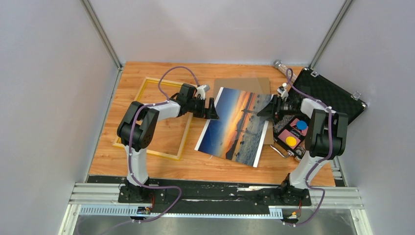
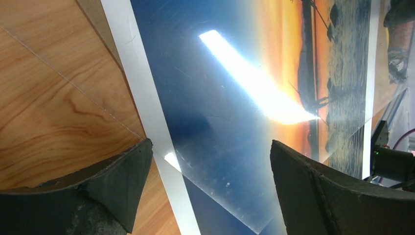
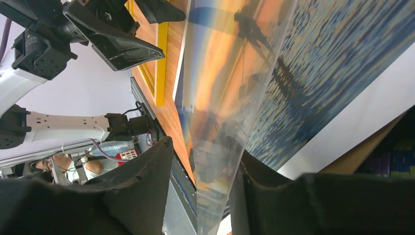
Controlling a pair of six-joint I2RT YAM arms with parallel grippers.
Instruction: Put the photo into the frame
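The photo (image 1: pixel 235 127), an orange sunset over blue water, lies flat on the wooden table, and the yellow frame (image 1: pixel 151 153) lies empty to its left. My left gripper (image 1: pixel 214 110) stands open at the photo's upper left edge, one finger over the table and one over the print (image 2: pixel 195 58). A clear sheet (image 2: pixel 254 171) rests on the photo with a corner between those fingers. My right gripper (image 1: pixel 262 110) is at the photo's upper right edge. The clear sheet (image 3: pixel 220 98) passes edge-on between its fingers, touching one, with a gap to the other.
A brown backing board (image 1: pixel 240 83) lies under the photo's far end. An open black case (image 1: pixel 333 93) sits at the back right. A pink box (image 1: pixel 293 132) with blue and yellow discs is beside the right arm. Grey walls close in both sides.
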